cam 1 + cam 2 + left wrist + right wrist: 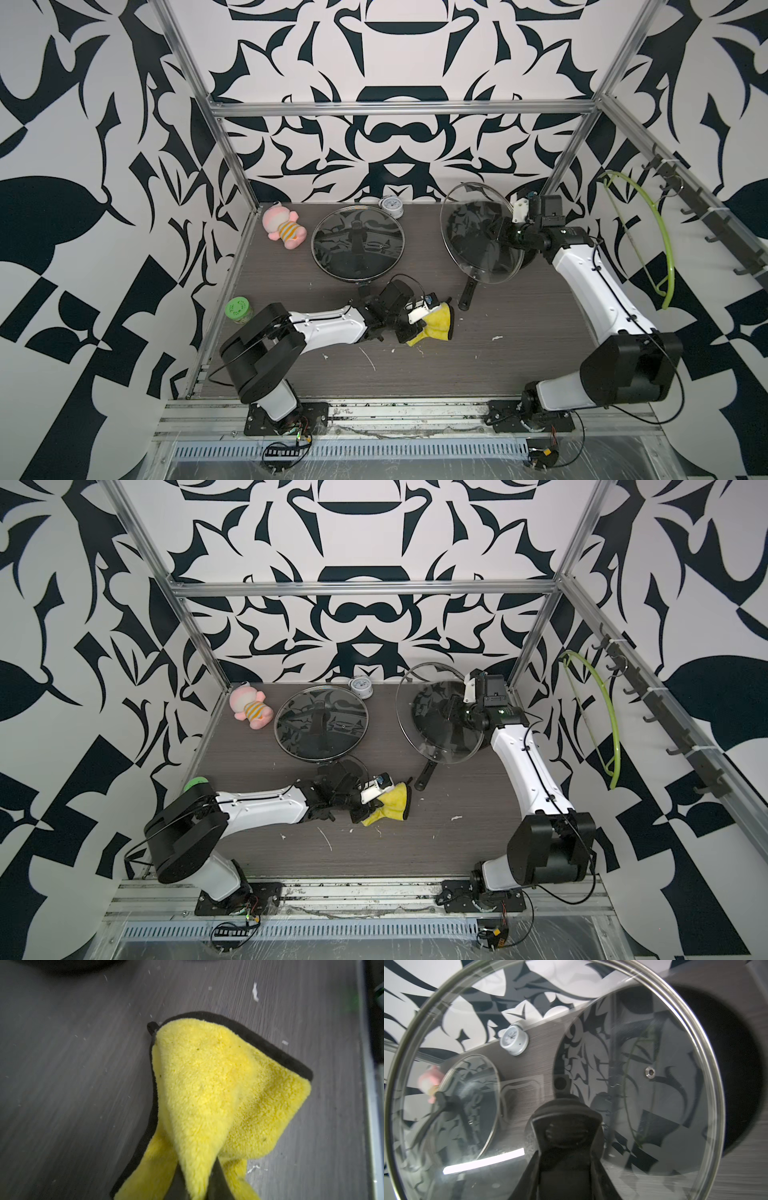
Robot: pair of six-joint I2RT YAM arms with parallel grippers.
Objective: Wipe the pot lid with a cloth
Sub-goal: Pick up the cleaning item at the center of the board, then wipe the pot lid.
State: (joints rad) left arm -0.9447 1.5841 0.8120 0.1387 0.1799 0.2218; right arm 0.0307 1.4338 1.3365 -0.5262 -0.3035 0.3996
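In the left pincer [196, 1186], the cloth [207, 1084]

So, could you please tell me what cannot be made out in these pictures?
- Left gripper jaws: covered by its wrist camera and the cloth in both top views.
- Pan body: behind the held lid in the top views.
- Green jar: mostly behind the left arm in a top view.
- Pink toy: blurred through glass in the right wrist view.
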